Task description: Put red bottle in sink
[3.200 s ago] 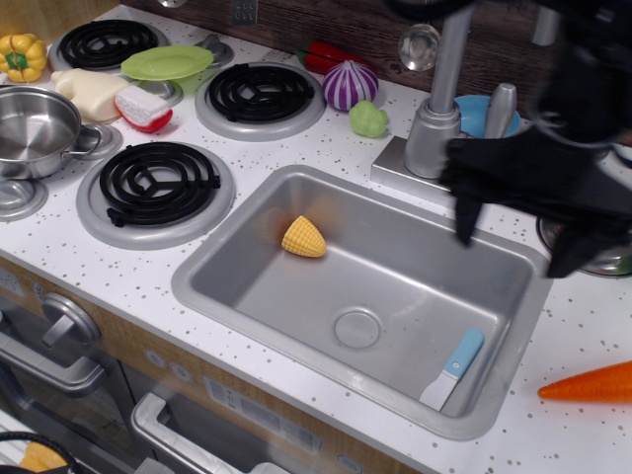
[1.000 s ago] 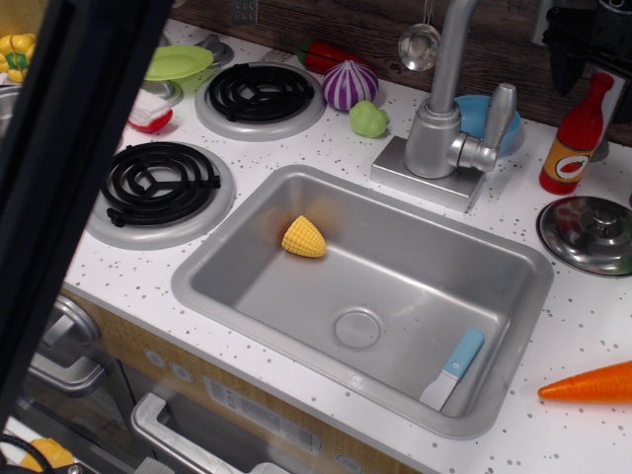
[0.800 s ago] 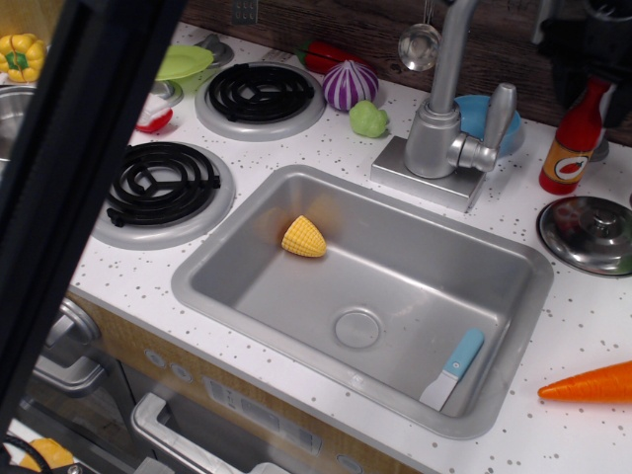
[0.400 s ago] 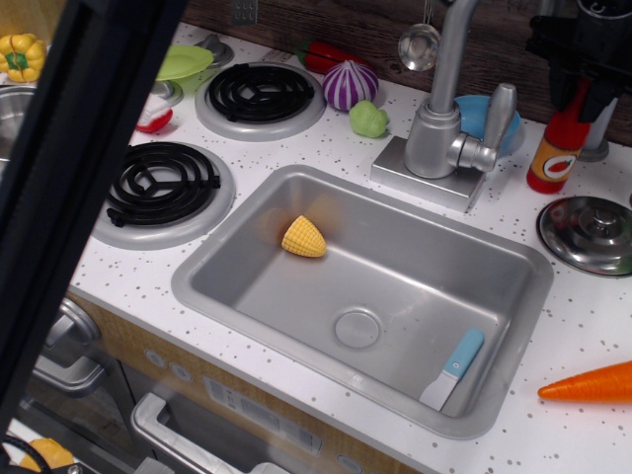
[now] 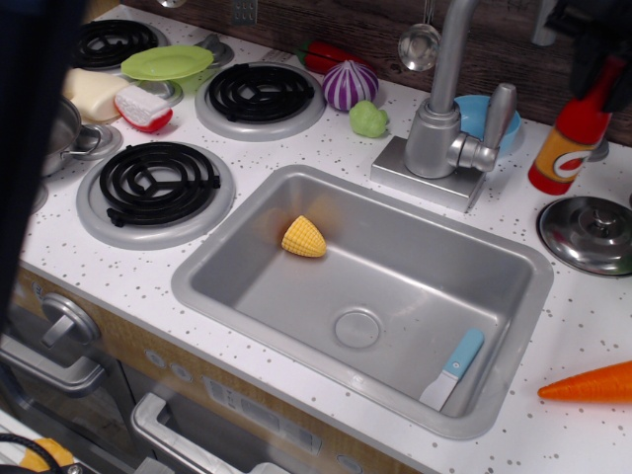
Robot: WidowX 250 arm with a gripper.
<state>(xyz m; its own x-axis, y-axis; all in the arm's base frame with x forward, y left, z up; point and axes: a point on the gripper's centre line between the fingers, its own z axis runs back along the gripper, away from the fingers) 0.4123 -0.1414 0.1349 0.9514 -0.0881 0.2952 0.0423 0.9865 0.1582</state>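
The red bottle [image 5: 573, 133] stands tilted on the white counter at the back right, behind the sink's far right corner, its neck leaning up and to the right. My black gripper [image 5: 604, 51] is at the top right edge of the view, closed around the bottle's neck; the fingertips are partly cut off. The sink [image 5: 415, 276] is the big silver basin in the middle, in front and to the left of the bottle. It holds a yellow corn piece [image 5: 303, 237] and a blue-handled spatula [image 5: 454, 367].
The faucet [image 5: 444, 118] and a blue bowl [image 5: 476, 112] stand behind the sink's back rim, to the left of the bottle. A steel lid [image 5: 590, 233] lies in front of the bottle, a carrot [image 5: 591, 383] at the right edge. A dark blurred arm part [image 5: 30, 118] covers the left side.
The gripper came down onto the bottle's neck and closed on it; the bottle now leans to the right. The dark arm blur at left has shrunk toward the left edge.
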